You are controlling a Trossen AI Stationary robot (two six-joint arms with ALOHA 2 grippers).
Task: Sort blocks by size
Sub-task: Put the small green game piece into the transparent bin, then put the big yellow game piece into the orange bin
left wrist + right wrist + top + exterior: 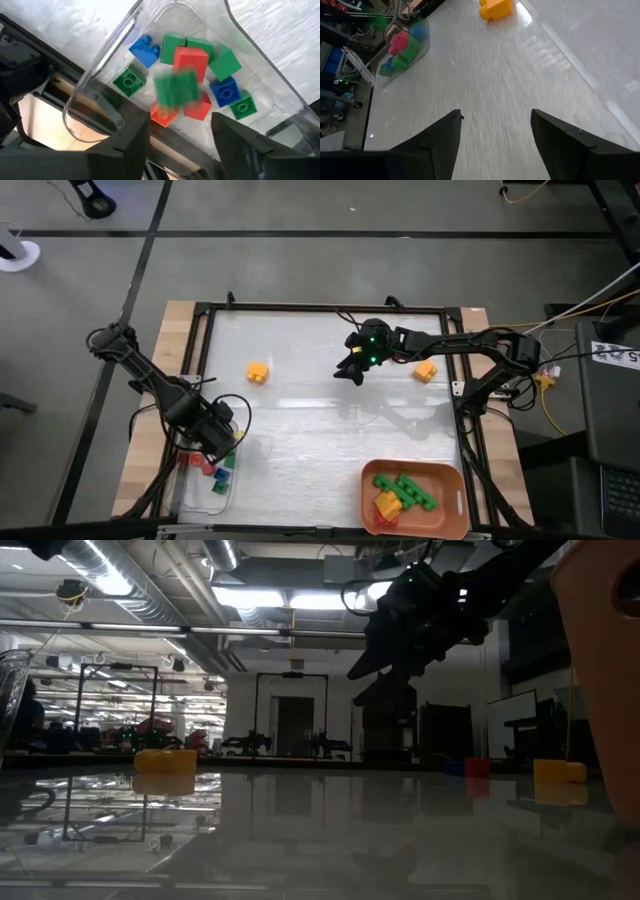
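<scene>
My left gripper (pixel 218 438) (pixel 180 140) is open above the clear tray (pixel 192 492) at the table's near left. The tray holds several small green, red and blue blocks (pixel 192 62). One green block (pixel 175 89) shows blurred over the others, clear of my fingers. My right gripper (pixel 352 370) (pixel 495 135) is open and empty above the middle of the table. A large yellow block (pixel 259 372) (pixel 495 9) lies left of it on the table. Another yellow block (pixel 426 370) lies right of it.
An orange tray (pixel 452 518) at the near right holds long green bricks (pixel 408 490), a yellow one and a red one. A black frame (pixel 300 307) runs round the white table top. The table's middle lies bare between the two yellow blocks and the trays.
</scene>
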